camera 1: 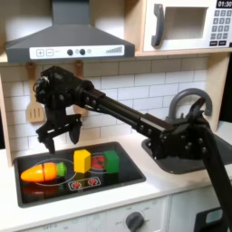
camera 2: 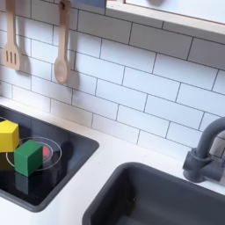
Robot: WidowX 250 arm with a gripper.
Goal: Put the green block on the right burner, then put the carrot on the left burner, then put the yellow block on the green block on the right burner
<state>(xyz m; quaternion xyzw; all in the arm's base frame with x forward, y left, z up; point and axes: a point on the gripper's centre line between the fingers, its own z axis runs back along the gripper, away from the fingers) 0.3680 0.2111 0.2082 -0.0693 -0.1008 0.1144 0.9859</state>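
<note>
Hovering arm reaches in from first exterior view's right, tool (camera 1: 58,132) fingers spread, empty, above hob rear. Carrot (camera 1: 43,169) on left burner (camera 1: 38,175): rigid, light, slick; pinch mid-body. Yellow block (camera 1: 82,161) beside green block (camera 1: 111,161), right burner (camera 2: 42,150): light, stiff; grip flat sides.

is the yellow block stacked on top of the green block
No, in the second exterior view the yellow block sits on the hob beside the green block.
</note>
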